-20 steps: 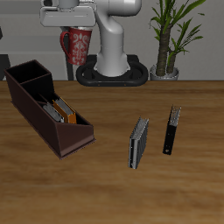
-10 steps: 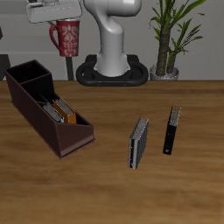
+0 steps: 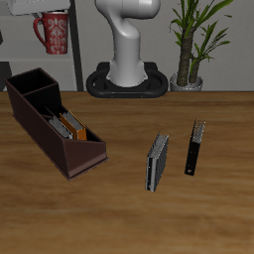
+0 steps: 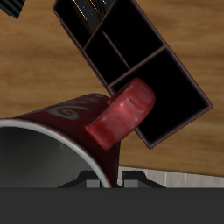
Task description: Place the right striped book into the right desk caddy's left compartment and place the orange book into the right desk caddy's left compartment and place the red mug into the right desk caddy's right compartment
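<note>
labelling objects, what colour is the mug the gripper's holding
Dark red with pale markings on the red mug; its light inside shows best in the wrist view.

- exterior view looks down from the front and above across the wooden table [image 3: 127, 213].
- wrist view looks down, close above the long dark maroon-brown open-topped caddy [image 4: 144, 66], which both views share [image 3: 55, 134].

right compartment [image 3: 30, 81] of the right desk caddy [image 3: 60, 134] is wide open from above; orange book and a grey striped book already stand in the left compartment [image 3: 69, 129]; nothing else close
</note>
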Motion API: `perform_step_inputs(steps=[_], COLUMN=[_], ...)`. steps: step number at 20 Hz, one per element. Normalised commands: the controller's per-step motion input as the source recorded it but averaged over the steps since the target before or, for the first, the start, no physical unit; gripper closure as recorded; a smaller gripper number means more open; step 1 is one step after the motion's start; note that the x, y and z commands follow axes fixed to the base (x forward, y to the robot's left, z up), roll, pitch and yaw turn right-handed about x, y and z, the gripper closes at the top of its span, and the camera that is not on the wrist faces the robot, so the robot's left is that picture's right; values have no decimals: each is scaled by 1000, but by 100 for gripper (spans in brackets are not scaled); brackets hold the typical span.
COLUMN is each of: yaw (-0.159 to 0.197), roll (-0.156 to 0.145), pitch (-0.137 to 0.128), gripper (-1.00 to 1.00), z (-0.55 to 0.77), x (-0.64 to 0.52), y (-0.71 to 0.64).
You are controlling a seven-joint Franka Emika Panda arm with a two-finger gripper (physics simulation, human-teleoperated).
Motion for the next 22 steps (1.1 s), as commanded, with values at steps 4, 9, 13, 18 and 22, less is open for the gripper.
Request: perform_step_inputs(steps=[4, 9, 13, 18, 22], yaw=[88, 19, -49, 30, -23], roll=[76, 24, 49, 78, -89], pitch=[54, 50, 49, 2, 34], gripper=[100, 100, 100, 100, 100], z=[-4, -33, 25, 163, 108], x=[41, 134, 170, 43, 266], y=[-274, -167, -255, -228, -415])
